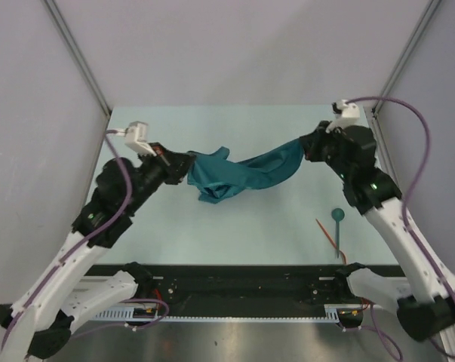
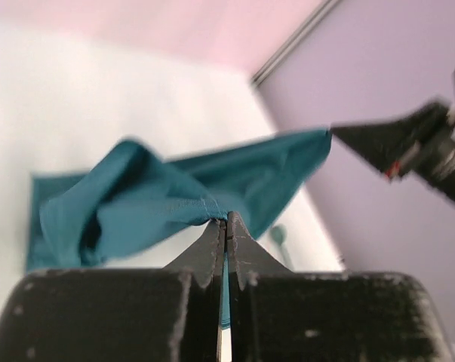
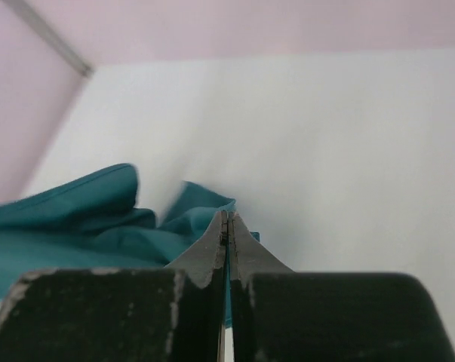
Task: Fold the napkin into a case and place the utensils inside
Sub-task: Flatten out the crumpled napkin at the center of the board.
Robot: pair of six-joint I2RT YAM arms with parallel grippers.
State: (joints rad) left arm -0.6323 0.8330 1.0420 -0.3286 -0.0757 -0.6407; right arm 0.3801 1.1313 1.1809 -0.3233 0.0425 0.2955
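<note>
Lying untouched on the bench [image 1: 212, 234], nearer the arm bases than the right fingers [image 1: 312, 148] and well apart from them, the slim orange-red utensil [image 1: 329, 235] waits just beside a green round-headed utensil [image 1: 338, 217]; neither has been picked up.

Farther out, the teal napkin [image 1: 242, 175] is slung between the two arms. One end is pinched in the left fingers [image 1: 183, 166] and the other in the right fingers, with the middle sagging in loose folds toward the bench below the left pair.

The left wrist view shows the left fingers [image 2: 221, 241] pressed tight together with a bunched edge of napkin [image 2: 159, 204] caught at their tips. The cloth runs away from them toward the right arm [image 2: 408, 143] at the far end.

The right wrist view shows the right fingers [image 3: 221, 234] likewise closed flat on a thin edge, the rest of the napkin [image 3: 76, 219] trailing off to their left.

Judged from this, the task is at an early stage. The cloth is only lifted and stretched, no flat pouch has been folded, and forming the case and loading the utensils are both left to do.
</note>
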